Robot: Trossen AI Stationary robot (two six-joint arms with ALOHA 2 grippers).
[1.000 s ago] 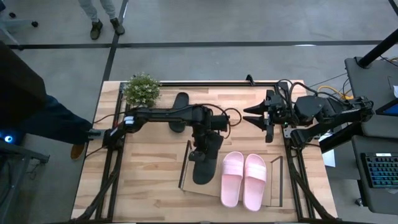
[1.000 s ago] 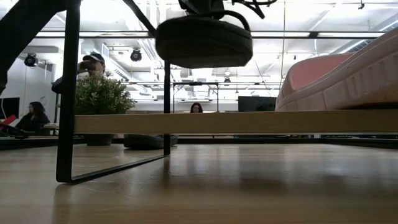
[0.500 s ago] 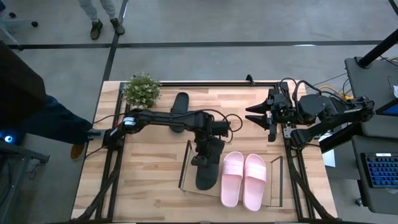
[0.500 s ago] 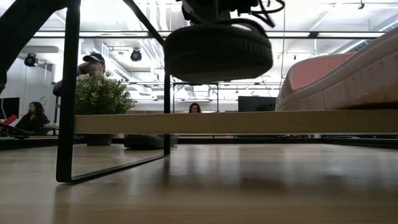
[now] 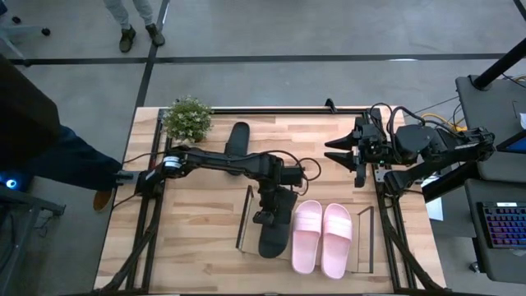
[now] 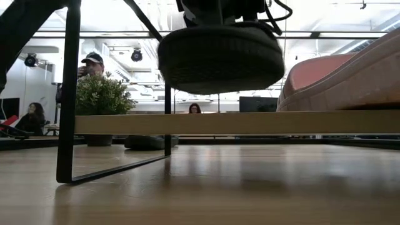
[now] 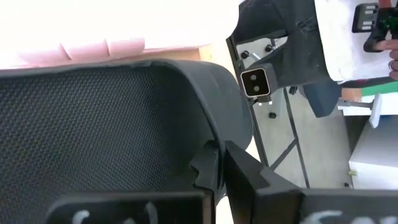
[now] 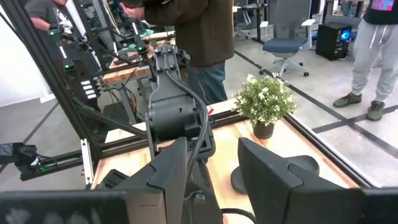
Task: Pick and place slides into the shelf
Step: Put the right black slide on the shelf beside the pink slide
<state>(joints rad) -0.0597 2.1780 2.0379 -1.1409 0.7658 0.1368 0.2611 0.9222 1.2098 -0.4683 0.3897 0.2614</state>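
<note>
A black slide (image 5: 275,226) hangs over the left part of the shelf (image 5: 246,215), with my left gripper (image 5: 265,212) shut on it. In the low view its sole (image 6: 220,57) floats above the shelf board (image 6: 237,123). The pink pair of slides (image 5: 322,238) lies side by side on the shelf's right part. A second black slide (image 5: 237,144) lies on the table near the far edge. My right gripper (image 5: 330,152) stands open, high above the table's far right, with nothing between its fingers. My left gripper pinches the black slide by its edge (image 7: 208,146) between its two fingers (image 7: 249,180), in the slide's far half. The fingers slant down from the table's far side. The slide hangs below them, clear of the shelf board, its long axis running far to near.
A small potted plant (image 5: 187,117) stands at the table's far left corner. Thin dark metal frames (image 5: 370,238) rise at both ends of the shelf. People stand in the room beyond the table.
My left gripper has carried the black slide toward the table's near edge and somewhat down, closer to the pink pair. The slide stays clear of the shelf board. It looms larger and lower in the low view.
</note>
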